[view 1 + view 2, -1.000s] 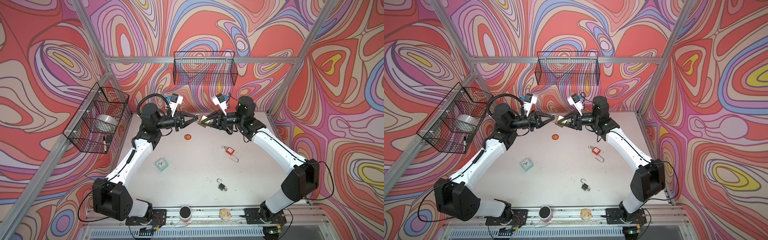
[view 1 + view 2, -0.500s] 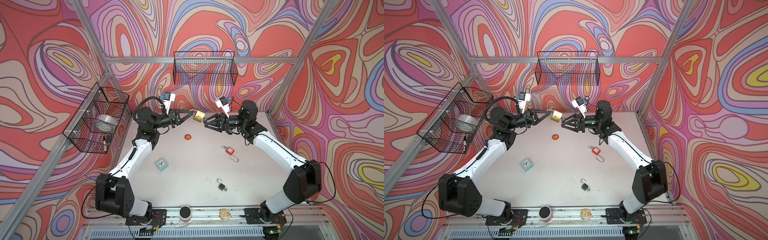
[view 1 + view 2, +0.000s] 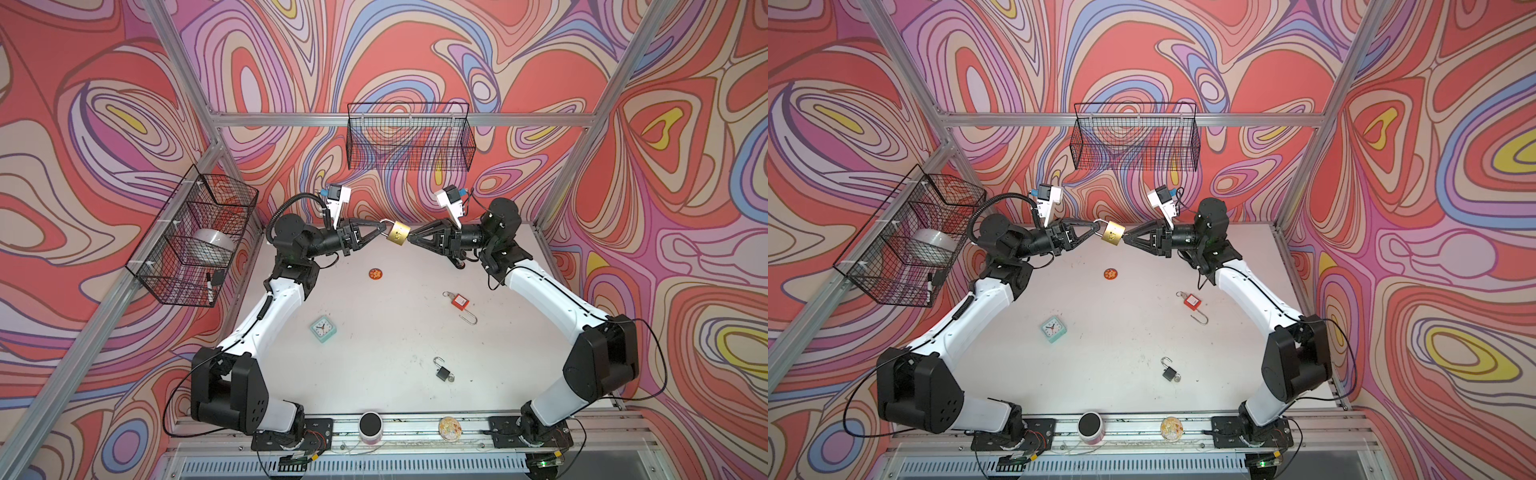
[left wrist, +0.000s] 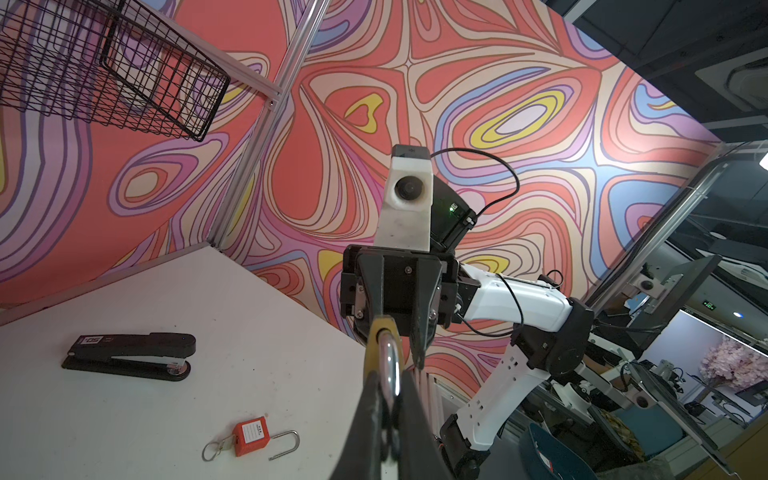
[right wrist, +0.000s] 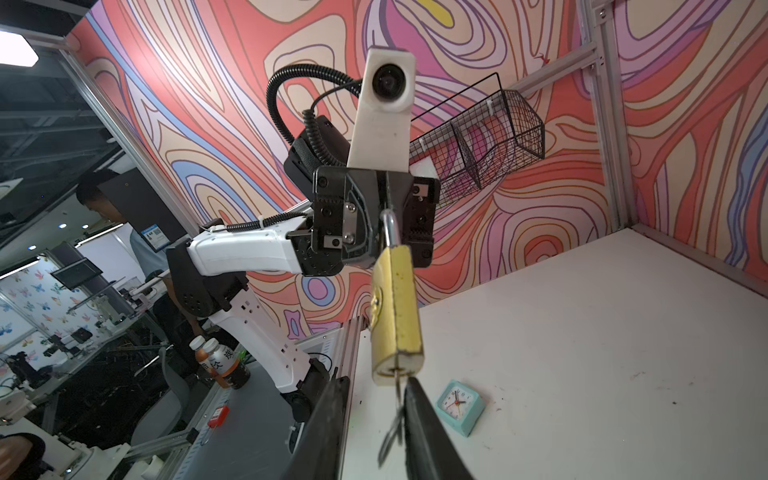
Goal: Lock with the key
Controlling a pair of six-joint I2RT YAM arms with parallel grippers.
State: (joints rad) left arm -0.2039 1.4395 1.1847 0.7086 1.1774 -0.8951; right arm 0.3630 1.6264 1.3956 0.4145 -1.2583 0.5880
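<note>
Brass lock [image 3: 398,235] hangs in the air between two grippers, with one key [image 5: 397,384] in its keyhole.

Count: three locks, two baskets, one clock, one stapler, one disc. The left gripper [image 3: 380,230] is clamped on the brass lock's shackle. The right gripper [image 3: 411,237] meets the lock's base from the opposite side, its jaws narrow around the key; whether they pinch it cannot be told. Both forearms reach level toward each other, tips nearly touching, well above the table [image 3: 374,353]. The red lock [image 3: 459,300] and black lock [image 3: 443,372] lie below, on the right gripper's side. The clock [image 3: 323,329] lies on the left gripper's side, and the disc [image 3: 375,274] lies beneath the left gripper. The stapler [image 4: 131,349] lies flat on the table. One basket [image 3: 409,141] hangs behind the grippers and the other [image 3: 195,237] beyond the left arm.
</note>
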